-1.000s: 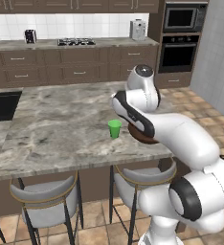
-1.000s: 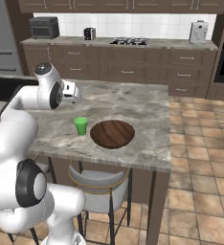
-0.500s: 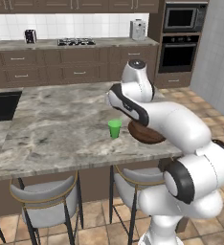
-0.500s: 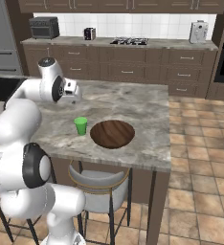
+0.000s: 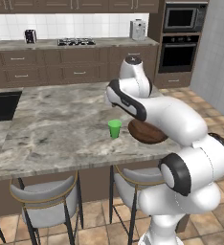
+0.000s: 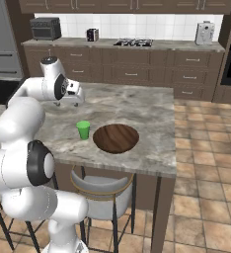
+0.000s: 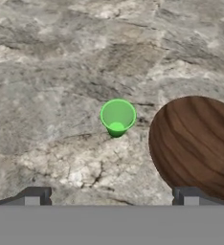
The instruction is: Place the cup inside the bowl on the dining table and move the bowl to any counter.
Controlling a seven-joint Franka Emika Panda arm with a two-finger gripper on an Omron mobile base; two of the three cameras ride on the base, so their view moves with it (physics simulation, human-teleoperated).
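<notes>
We see our hand (image 7: pixel 111 195) with its two dark fingertips (image 7: pixel 35 195) spread fully apart, holding nothing and poised above the grey-beige veined marble tabletop (image 5: pixel 61 124). The small bright green tumbler cup (image 7: pixel 117 117) stands upright on that tabletop, just left of the wide shallow dark brown wooden bowl (image 7: pixel 197 143), not touching it.

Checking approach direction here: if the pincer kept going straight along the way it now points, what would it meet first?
Probably the bare marble of the dining table, close beside the cup. The open pincer looks steeply down at the top, with the cup near the middle of its view and the bowl off to one side. Depth is unclear.
</notes>
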